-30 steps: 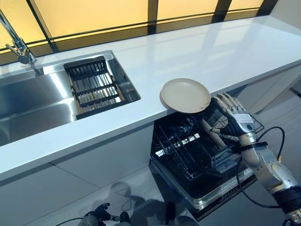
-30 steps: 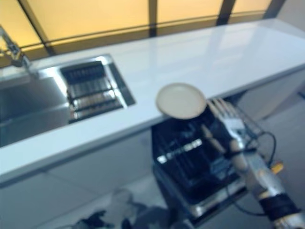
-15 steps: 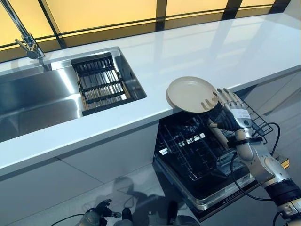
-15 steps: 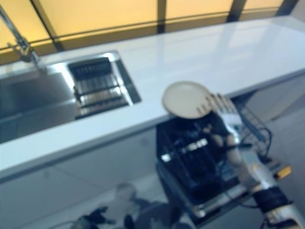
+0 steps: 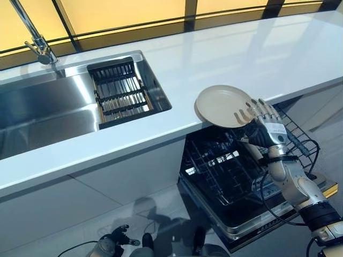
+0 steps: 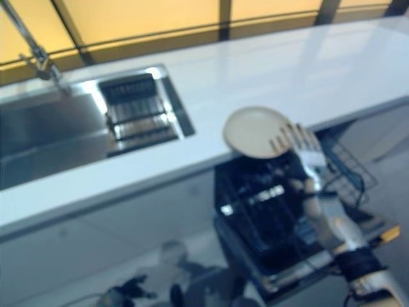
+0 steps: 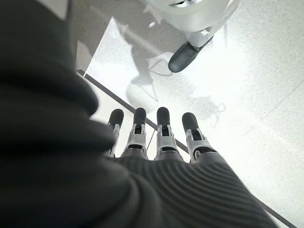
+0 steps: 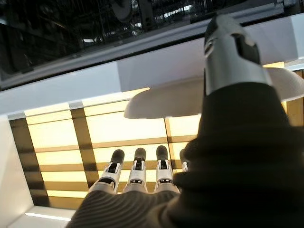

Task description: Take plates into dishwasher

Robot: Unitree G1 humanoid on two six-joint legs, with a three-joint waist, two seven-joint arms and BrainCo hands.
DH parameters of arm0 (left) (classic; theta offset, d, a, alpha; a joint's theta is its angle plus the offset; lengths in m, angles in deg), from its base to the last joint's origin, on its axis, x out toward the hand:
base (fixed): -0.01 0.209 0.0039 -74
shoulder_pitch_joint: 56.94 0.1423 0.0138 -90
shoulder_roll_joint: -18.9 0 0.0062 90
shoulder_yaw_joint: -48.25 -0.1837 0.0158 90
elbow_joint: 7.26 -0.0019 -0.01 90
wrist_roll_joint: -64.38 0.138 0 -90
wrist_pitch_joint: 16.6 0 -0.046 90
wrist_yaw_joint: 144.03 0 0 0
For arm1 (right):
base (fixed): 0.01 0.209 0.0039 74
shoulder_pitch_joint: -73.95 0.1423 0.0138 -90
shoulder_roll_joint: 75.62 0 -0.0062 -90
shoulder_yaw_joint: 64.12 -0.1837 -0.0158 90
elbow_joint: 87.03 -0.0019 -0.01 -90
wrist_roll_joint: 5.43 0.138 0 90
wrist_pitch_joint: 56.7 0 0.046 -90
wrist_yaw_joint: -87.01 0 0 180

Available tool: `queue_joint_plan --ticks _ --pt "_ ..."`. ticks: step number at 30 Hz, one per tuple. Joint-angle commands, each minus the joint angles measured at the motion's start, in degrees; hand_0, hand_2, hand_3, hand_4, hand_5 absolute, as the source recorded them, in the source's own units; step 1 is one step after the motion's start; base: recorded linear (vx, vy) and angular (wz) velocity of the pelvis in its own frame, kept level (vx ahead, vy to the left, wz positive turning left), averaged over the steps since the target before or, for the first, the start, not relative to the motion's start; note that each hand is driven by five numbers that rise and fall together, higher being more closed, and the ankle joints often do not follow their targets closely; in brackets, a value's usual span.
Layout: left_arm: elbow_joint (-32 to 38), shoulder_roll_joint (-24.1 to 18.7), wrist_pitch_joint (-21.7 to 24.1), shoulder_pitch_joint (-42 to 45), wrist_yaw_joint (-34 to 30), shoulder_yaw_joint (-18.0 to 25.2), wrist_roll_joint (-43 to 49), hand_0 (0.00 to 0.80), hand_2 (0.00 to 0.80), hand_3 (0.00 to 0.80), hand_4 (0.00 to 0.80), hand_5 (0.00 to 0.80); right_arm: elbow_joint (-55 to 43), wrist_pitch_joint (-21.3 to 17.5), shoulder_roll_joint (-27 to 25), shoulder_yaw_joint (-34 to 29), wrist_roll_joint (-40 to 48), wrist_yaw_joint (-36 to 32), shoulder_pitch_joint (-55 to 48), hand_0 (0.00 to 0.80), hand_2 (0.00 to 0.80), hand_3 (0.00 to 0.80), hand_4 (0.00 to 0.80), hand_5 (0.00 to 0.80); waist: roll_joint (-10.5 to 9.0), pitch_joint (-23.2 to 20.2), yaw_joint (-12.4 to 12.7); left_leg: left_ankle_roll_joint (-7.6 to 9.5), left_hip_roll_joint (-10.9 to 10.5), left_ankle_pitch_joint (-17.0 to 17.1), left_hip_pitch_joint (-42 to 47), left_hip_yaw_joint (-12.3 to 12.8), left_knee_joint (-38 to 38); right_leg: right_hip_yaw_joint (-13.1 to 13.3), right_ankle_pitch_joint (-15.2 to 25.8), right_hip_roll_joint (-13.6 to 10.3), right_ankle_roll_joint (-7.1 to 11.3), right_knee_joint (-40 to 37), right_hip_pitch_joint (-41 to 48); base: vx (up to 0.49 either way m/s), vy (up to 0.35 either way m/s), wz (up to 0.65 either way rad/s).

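Observation:
A round cream plate (image 5: 222,105) lies on the white counter (image 5: 214,59), its near edge overhanging the open dishwasher. My right hand (image 5: 265,126) is at the plate's right rim, with straight fingers (image 5: 252,110) spread over the rim and the thumb lower, under the edge. The right wrist view shows the plate (image 8: 161,102) between the thumb (image 8: 230,52) and the straight fingers (image 8: 137,171), not clamped. My left hand (image 5: 110,243) hangs low by the floor, idle, with its fingers (image 7: 161,128) straight. The dishwasher's lower rack (image 5: 225,166) is pulled out below the plate.
A steel sink (image 5: 43,107) with a dark drain rack (image 5: 120,93) and a faucet (image 5: 37,43) is at the left of the counter. A wire basket (image 5: 297,136) juts out right of my right hand. The dishwasher door (image 5: 257,214) lies open over the floor.
The camera has shifted, so the whole scene sits further right. My right hand has moved from beside the plate until its fingers lie over the right rim. The plate has stayed put.

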Motion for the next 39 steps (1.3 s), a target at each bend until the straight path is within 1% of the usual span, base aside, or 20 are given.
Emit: queue_joint_plan --ticks 1,8,12,25,33,39 --pt "-0.9 -0.2 0.7 -2.8 0.0 -3.1 2.0 0.000 0.000 0.000 0.000 0.000 1.7 1.3 1.5 1.3 -1.6 4.9 7.0 0.000 0.000 0.000 0.000 0.000 -1.39 -0.3 1.2 4.40 -3.7 -3.7 -0.6 1.8 -0.1 1.5 -5.5 0.9 3.36 5.7 0.3 0.014 -0.002 0.04" --pt "-0.4 0.0 0.2 -2.8 -0.3 -3.5 2.2 0.000 0.000 0.000 0.000 0.000 3.0 1.0 2.5 1.7 -2.2 7.5 7.8 0.000 0.000 0.000 0.000 0.000 -1.17 -0.2 1.7 4.44 -3.8 -3.8 -0.8 1.3 -0.1 1.4 -5.5 0.8 3.36 5.7 0.3 0.002 0.001 0.02" --pt "-0.7 0.0 0.5 -2.8 -0.4 -3.5 2.3 0.000 0.000 0.000 0.000 0.000 3.2 1.1 2.7 1.9 -2.1 7.7 8.2 0.000 0.000 0.000 0.000 0.000 -1.15 -0.2 1.7 4.48 -3.8 -3.7 -0.8 1.2 -0.1 1.4 -5.6 0.8 3.35 5.8 0.3 0.000 0.000 0.00" --pt "-0.7 -0.2 0.3 -3.2 -0.8 -3.3 2.2 0.000 0.000 0.000 0.000 0.000 4.4 0.7 2.2 2.8 -4.5 7.1 8.3 0.000 0.000 0.000 0.000 0.000 -1.46 0.1 2.0 4.52 -3.8 -3.7 -1.2 0.6 -0.1 1.6 -5.8 0.8 3.35 6.1 0.0 0.000 -0.001 0.00" --pt "-0.2 -0.8 0.0 -3.7 -1.3 -3.2 2.3 0.000 0.000 0.000 0.000 0.000 4.6 0.2 0.8 4.1 -7.2 4.3 8.9 0.000 0.000 0.000 0.000 0.000 -1.76 0.3 2.2 4.52 -3.7 -3.6 -1.3 0.3 -0.1 1.6 -5.8 0.9 3.41 6.3 -0.1 0.004 -0.008 0.06" --pt "-0.1 -1.1 -0.1 -3.7 -1.4 -3.1 2.4 0.000 0.000 0.000 0.000 0.000 4.6 0.2 0.0 4.3 -7.8 3.6 9.2 0.000 0.000 0.000 0.000 0.000 -1.96 0.5 2.3 4.51 -3.6 -3.5 -1.4 0.2 -0.1 1.5 -5.8 0.9 3.42 6.4 0.0 0.000 0.000 0.00"
